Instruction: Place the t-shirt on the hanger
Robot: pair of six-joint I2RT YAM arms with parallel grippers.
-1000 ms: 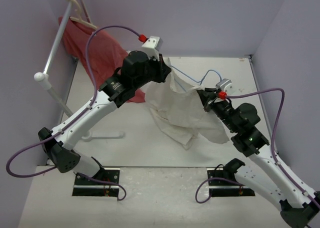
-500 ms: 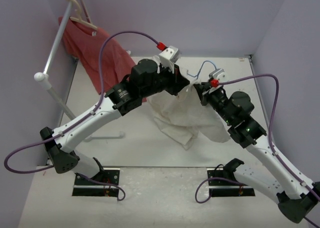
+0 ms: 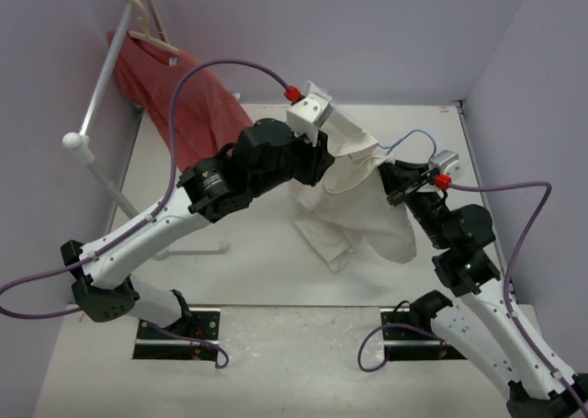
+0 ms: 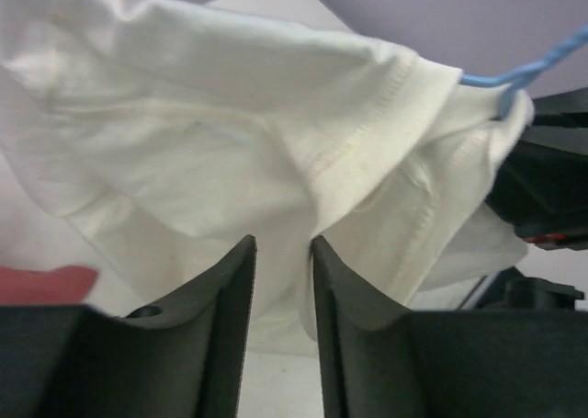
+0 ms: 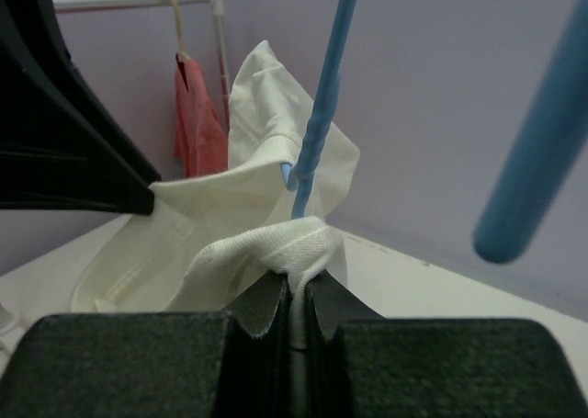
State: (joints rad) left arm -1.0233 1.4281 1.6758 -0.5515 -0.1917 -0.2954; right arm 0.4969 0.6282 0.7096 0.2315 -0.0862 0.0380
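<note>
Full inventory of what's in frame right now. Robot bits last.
t-shirt: 1, cream-white, held up over mid-table between the arms
hanger: 1, light-blue wire, by the right gripper, running into the t-shirt
red t-shirt: 1, red, hanging far left
wooden hanger: 1, pale wood, carrying the red t-shirt
rack: 1, white, left side
table: 1, white
left gripper: 1, black, jaws slightly apart, t-shirt cloth at the gap, grip unclear
right gripper: 1, black, shut on the t-shirt
</note>
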